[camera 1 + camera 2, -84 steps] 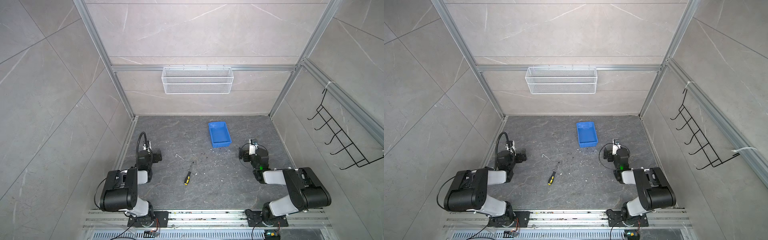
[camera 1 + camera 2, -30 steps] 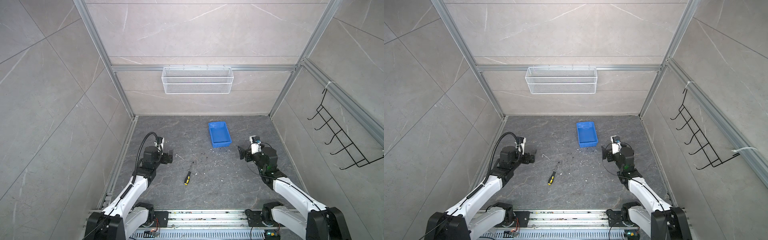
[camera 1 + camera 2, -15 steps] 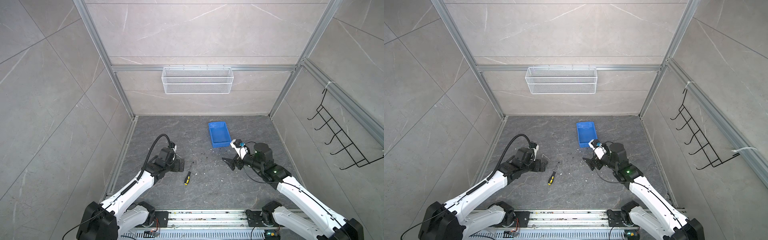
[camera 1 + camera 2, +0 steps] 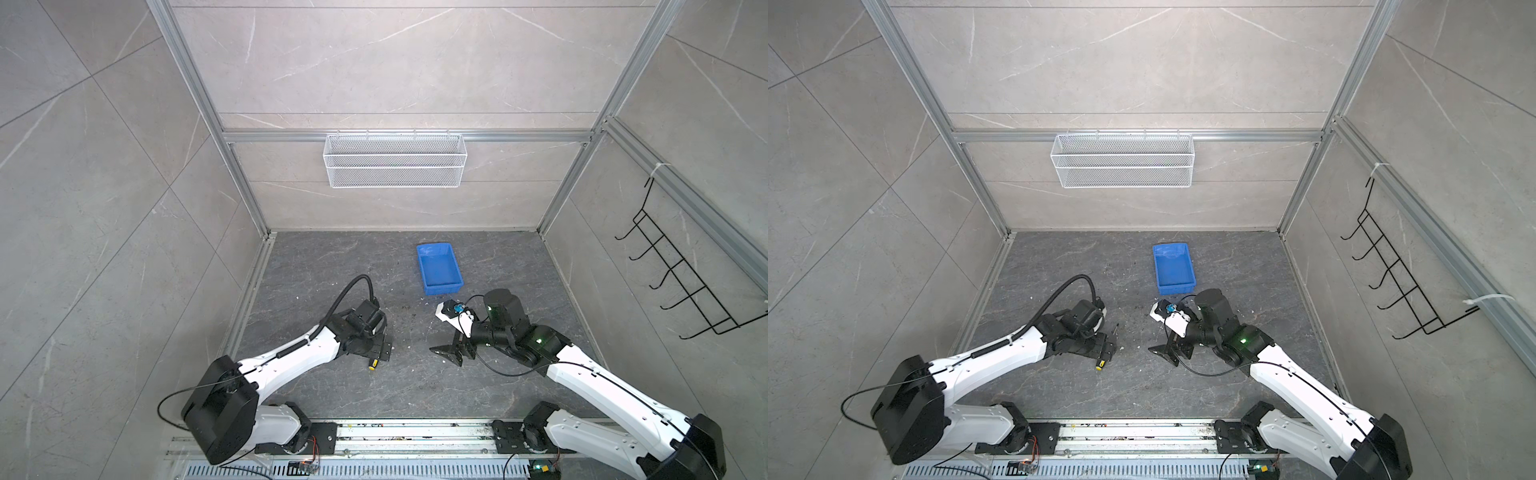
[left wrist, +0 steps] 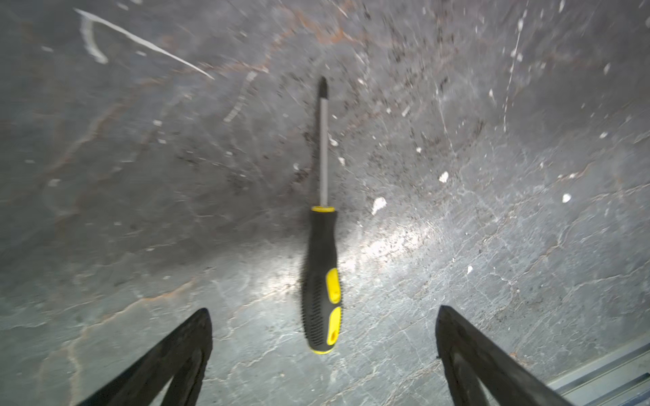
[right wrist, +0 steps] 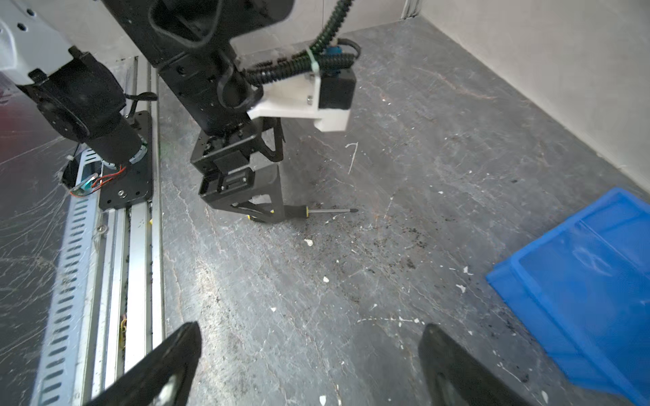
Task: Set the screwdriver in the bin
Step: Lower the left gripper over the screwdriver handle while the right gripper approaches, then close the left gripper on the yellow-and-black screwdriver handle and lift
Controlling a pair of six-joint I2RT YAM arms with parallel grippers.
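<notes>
1. In both top views: finding the screwdriver (image 4: 373, 366) lying flat on the dark desk, left of centre and fairly near, mostly hidden beneath the left jaws. Only its yellow butt and, in a top view, the thin shaft (image 4: 1116, 328) are peeking out. Noting the blue bin (image 4: 443, 289) sitting empty, farther back and to the right, well apart. Judging the task as barely started: gripping, lifting, carrying and dropping all being left to do.
2. In the left wrist view: seeing the screwdriver (image 5: 322, 267) as slim, with a grey shaft, a dark cross tip and a ribbed black handle with yellow collar and inserts. Left jaws spreading wide on either side of the handle's butt, holding nothing.
3. In the right wrist view: right jaws gaping wide, holding nothing, hovering over bare desk. Left jaws straddling the handle low down, contact being impossible to tell. Bin (image 6: 527, 302) showing on the right, apparently empty.
</notes>
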